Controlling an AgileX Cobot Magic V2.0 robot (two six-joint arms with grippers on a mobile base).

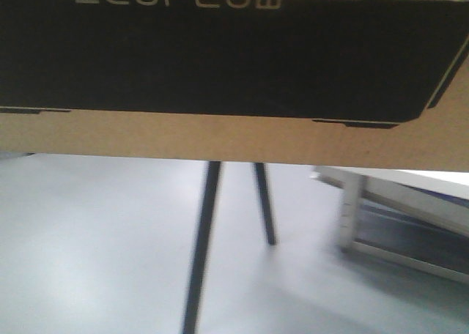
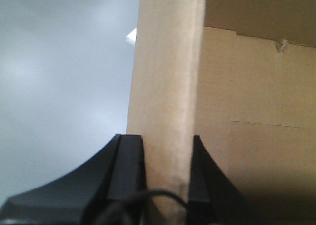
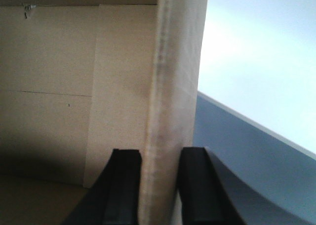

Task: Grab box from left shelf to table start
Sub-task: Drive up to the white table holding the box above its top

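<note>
The box (image 1: 234, 136) is hanging in the air close before the front camera, filling the top of that view, with grey floor (image 1: 88, 239) showing beneath and nothing bearing it from below. The left claw (image 2: 165, 148) is pinching a thin cardboard wall at the box's left end, its fingers pressing tight on both faces. The right claw (image 3: 160, 158) is clamping the matching wall at the right end. Gripping both ends is sharing the load of a carton too wide for one arm, and is likely guarding it against tipping. Two black legs (image 1: 209, 224) and a pale frame (image 1: 396, 224) are showing beyond, blurred. I cannot tell whether that frame is the tabletop, so I am judging the carry unfinished.
</note>
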